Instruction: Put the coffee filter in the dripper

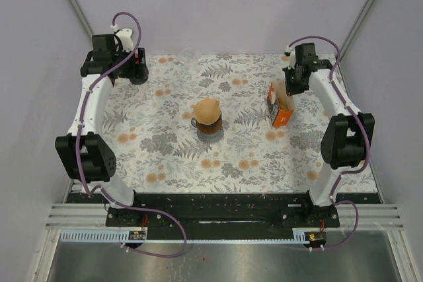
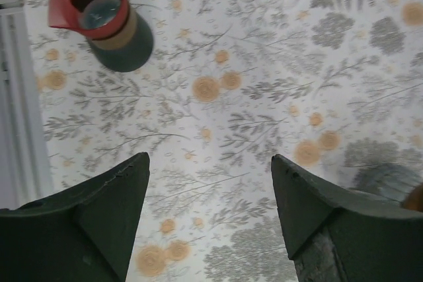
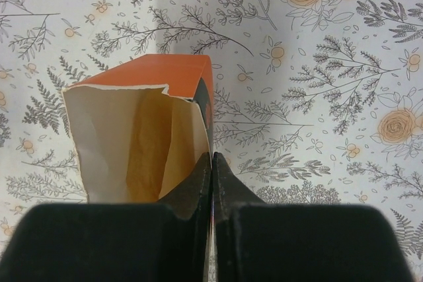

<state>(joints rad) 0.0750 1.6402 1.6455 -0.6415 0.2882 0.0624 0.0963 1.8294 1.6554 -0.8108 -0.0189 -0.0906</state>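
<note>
The coffee filters (image 3: 132, 146) are pale, creased papers standing upright in an orange box (image 3: 168, 70) whose top is torn open. The box stands upright on the right side of the table, about midway between near and far. The right gripper (image 3: 211, 163) is at the right wall of the box's opening with its two fingers pressed together, only a hairline gap between them. The wrist view does not show whether a paper edge is pinched in that gap. From above, the right arm reaches to the far right and the gripper sits just beyond the top of the box.

The dripper (image 1: 207, 118) stands in the middle of the table, well apart from the box and to its left. It has a dark glassy lower part and a rounded tan-orange top. From that view I cannot tell whether the top is paper or part of the dripper itself.

The left gripper (image 2: 208, 160) is over the far left corner with its fingers spread wide and nothing between them, only the flowered tablecloth (image 1: 165, 146) below. In its wrist view a cup (image 2: 99, 18) with a red rim and a dark base stands on the cloth beyond the left finger, apart from it. A grey rounded shape (image 2: 390, 179) behind the right finger is too blurred to name.
</note>
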